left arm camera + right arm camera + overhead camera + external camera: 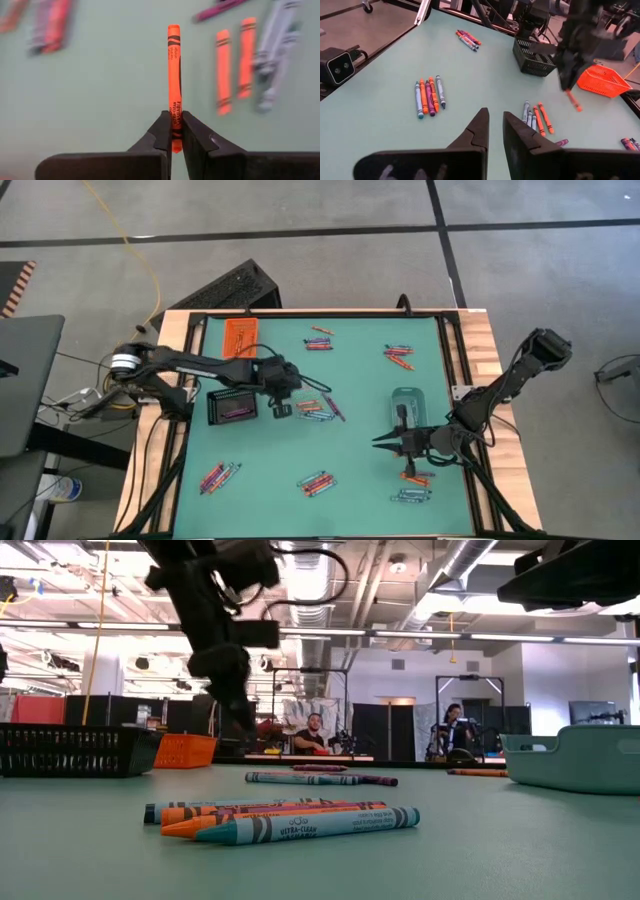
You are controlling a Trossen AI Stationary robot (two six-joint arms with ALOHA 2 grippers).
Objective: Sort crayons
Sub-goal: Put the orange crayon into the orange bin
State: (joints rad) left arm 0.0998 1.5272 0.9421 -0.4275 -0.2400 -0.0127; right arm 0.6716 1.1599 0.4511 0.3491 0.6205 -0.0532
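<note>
Pinching thin orange paper-wrapped crayon (173,75) between my left gripper (173,131) fingers, crayon lifted above green table mat (260,470), centre-left of high frame. Black mesh basket (231,407) just left of it, purple crayons inside. Orange mesh basket (240,336) higher, upper left. Loose crayon cluster (316,408) just right of my left gripper; more clusters scattered across mat. My right gripper (384,442) lower right, fingers narrowly parted, nothing between them, beside pale teal tray (408,402).
</note>
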